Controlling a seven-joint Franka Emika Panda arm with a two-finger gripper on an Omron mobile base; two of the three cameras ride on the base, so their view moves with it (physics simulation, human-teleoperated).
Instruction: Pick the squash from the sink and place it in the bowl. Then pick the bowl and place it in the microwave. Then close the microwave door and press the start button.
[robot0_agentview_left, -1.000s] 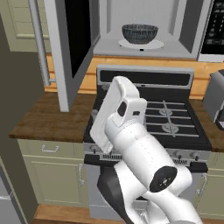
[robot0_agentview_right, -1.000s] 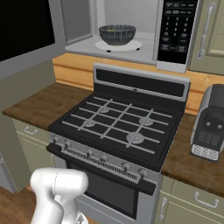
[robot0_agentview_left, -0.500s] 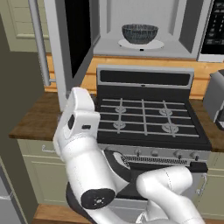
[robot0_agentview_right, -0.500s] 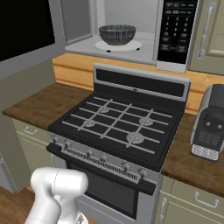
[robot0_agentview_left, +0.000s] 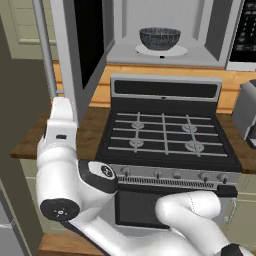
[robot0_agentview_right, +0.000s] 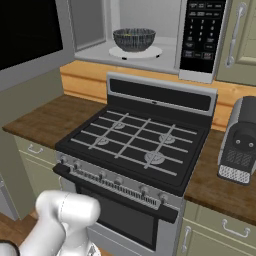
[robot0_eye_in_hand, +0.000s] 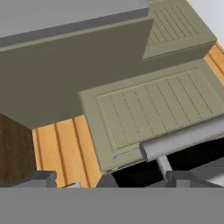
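The gripper (robot0_eye_in_hand: 105, 181) stands wide open and empty, its dark fingertips (robot0_eye_in_hand: 41, 178) poking up at the bottom of the hand view. Just beyond them, lower right of that frame, runs the long silver bar handle (robot0_eye_in_hand: 183, 139) of the microwave door (robot0_agentview_left: 75, 55), with pale green cabinet panels (robot0_eye_in_hand: 148, 109) above it. In the left base view the arm's white wrist sits at centre left, right beside that swung-open door, which fills the upper left of the frame.

Further out, the bowl (robot0_agentview_left: 159, 38) is already parked on the white turntable inside the microwave (robot0_agentview_right: 145, 35), top centre in both base views. Whether the squash sits inside it, I can't make out from here. The black button panel (robot0_agentview_right: 202, 36) shows upper right, the gas stove (robot0_agentview_right: 135, 145) below in mid-frame.

So, by my read, we're on the door-closing step. The next move calls for getting against the door near its handle and sweeping it shut without clipping the edge, then reaching for the start button.
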